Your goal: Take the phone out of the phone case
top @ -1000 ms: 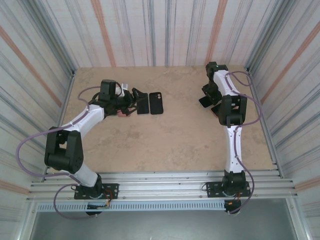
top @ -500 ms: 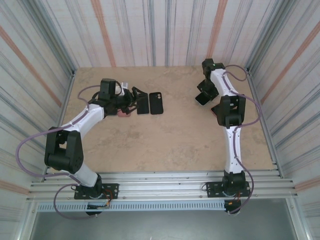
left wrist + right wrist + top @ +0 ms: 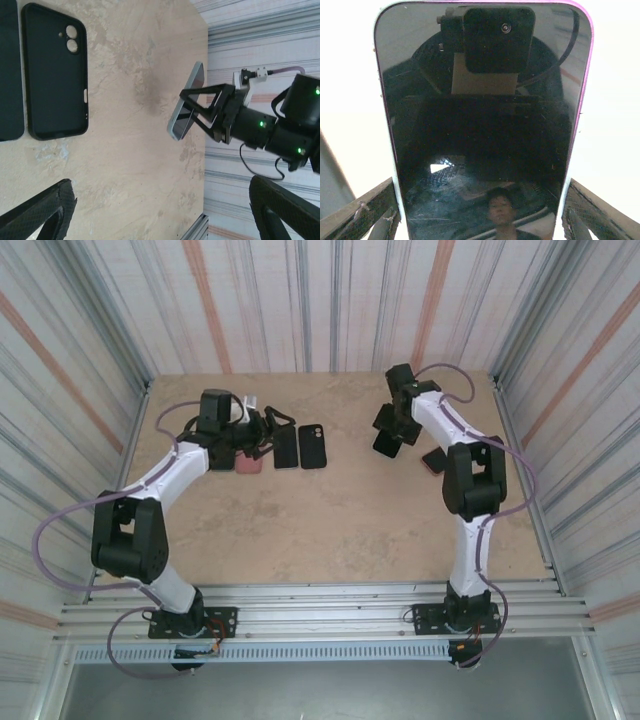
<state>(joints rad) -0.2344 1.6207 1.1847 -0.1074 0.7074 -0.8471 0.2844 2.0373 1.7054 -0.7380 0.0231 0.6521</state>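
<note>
My right gripper point(image 3: 388, 436) is shut on the phone point(image 3: 485, 130), holding it off the table at the far right; its dark screen with a pink rim stands between the fingers point(image 3: 365, 212). The left wrist view catches the same phone point(image 3: 187, 102) edge-on in that gripper. A black phone case point(image 3: 313, 447) with camera cutouts lies flat at the far middle, the same phone case point(image 3: 55, 75) showing at top left in the left wrist view. My left gripper point(image 3: 272, 428) is open just left of it, nothing between its fingers point(image 3: 42, 215).
A second dark flat piece point(image 3: 286, 448) lies against the black case's left side. A pink object point(image 3: 248, 465) sits under my left wrist. Another dark, pink-edged item point(image 3: 435, 460) lies on the table by the right arm. Corrugated walls close in three sides.
My right gripper has carried the phone to the left, away from the right wall. The left gripper has shifted slightly back beside the black case.
</note>
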